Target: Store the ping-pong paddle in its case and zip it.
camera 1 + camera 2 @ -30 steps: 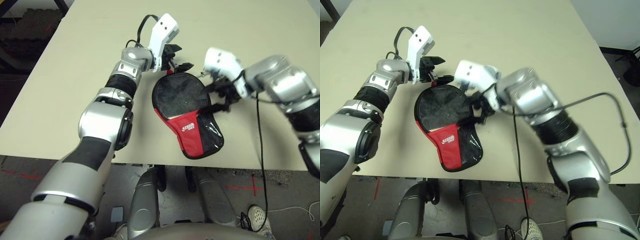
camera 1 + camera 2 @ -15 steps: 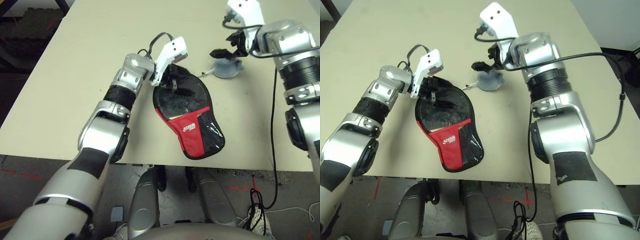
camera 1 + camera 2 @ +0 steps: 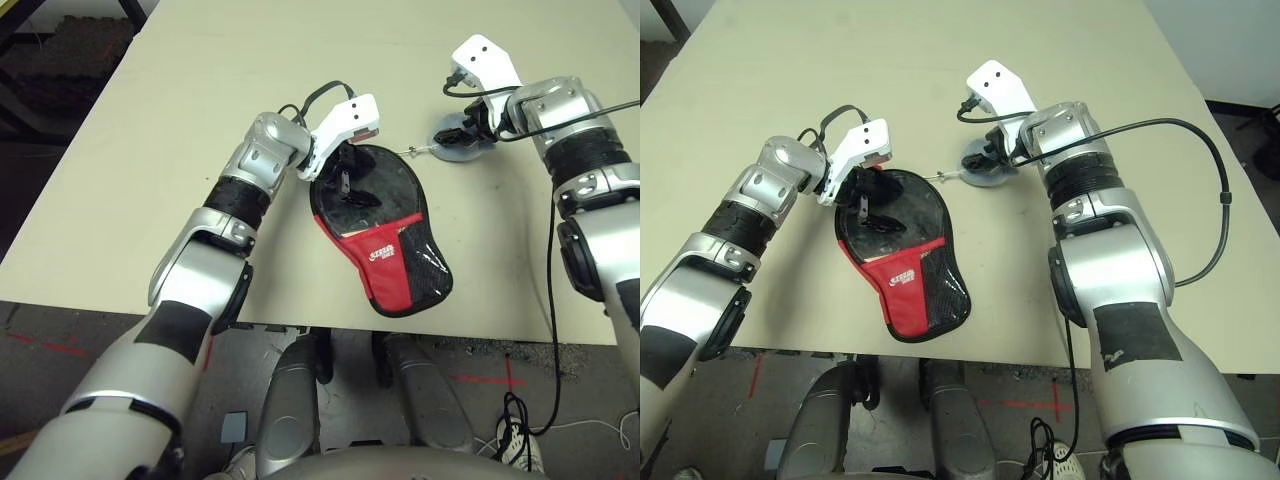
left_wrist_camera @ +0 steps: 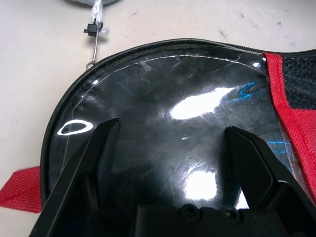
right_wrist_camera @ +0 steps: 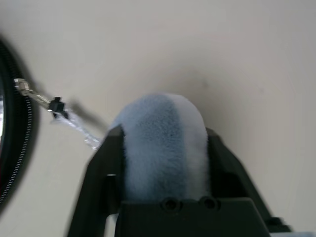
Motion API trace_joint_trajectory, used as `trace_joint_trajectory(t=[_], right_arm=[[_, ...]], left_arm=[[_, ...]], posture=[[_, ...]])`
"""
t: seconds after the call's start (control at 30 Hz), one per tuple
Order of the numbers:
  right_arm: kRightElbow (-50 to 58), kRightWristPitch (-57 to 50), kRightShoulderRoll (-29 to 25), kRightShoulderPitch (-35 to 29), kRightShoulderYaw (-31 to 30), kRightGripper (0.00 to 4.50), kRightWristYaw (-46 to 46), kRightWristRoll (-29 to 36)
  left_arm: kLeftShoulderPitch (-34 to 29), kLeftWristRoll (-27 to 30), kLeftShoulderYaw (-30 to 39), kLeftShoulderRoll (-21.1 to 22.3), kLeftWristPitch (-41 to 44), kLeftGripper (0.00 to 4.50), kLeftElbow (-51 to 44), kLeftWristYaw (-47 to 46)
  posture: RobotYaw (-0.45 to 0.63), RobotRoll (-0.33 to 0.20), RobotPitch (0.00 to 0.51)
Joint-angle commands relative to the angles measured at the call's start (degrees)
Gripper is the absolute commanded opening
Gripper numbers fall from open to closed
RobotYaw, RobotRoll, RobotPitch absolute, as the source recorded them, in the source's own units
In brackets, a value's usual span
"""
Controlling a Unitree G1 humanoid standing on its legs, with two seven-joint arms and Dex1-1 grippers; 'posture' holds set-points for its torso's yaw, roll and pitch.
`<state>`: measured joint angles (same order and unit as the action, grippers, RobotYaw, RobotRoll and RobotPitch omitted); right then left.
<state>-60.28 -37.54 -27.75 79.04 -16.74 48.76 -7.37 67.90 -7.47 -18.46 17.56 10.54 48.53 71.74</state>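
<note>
The paddle-shaped black and red fabric case (image 3: 375,235) with a mesh pocket and a white logo lies flat on the beige table (image 3: 150,130), its round black end toward the far side and its red tapering end at the near edge. The left gripper (image 4: 173,143) hangs low over that round end with its two black fingers (image 4: 94,153) spread wide, the glossy clear-covered black face of the case lying between and just beyond the fingertips; whether the tips touch the surface cannot be told. No paddle can be made out, and whether it lies inside the case cannot be told. Past the left fingertips, at the case's rim, a small metal zipper pull (image 4: 92,49) sticks out onto the table, and a thin string (image 5: 74,123) runs from it to a small grey-blue soft pouch (image 3: 462,143) lying well beyond the case's rim. The right gripper (image 5: 163,143) sits on that pouch: the fuzzy grey-blue material bulges up between its two black fingers (image 5: 106,163), which are closing around it from either side, not yet pinching it. The zipper pull and string lie just off to one side of the right fingers.
</note>
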Motion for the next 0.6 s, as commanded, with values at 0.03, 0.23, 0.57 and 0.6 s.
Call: trace_joint_trajectory(t=[0.03,0.23,0.57,0.6], right_arm=[[0.2,-3.2,-1.0,-0.3,-0.1,1.66,1.9,-1.2],[5.9,-5.8,-4.3,-2.6,-1.5,0.29,5.4,-2.4],[34.5,-18.3,-17.3,-15.8,-6.0,0.24,17.4,-1.7],[38.1,-19.8,-19.1,-17.4,-6.5,0.24,18.7,-1.3]], left_arm=[[-0.6,-3.3,-2.7,-1.1,-0.1,4.50,4.4,-2.0],[0.4,-4.0,-2.5,-3.9,-0.2,4.50,8.5,-4.7],[2.3,-4.4,-1.6,-5.9,-1.2,4.50,13.0,-7.2],[2.5,-4.4,-1.6,-6.1,-1.3,4.50,13.4,-7.4]], posture=[[-0.14,0.000,0.251],[-0.15,0.000,0.260],[-0.18,0.000,0.267],[-0.19,0.000,0.267]])
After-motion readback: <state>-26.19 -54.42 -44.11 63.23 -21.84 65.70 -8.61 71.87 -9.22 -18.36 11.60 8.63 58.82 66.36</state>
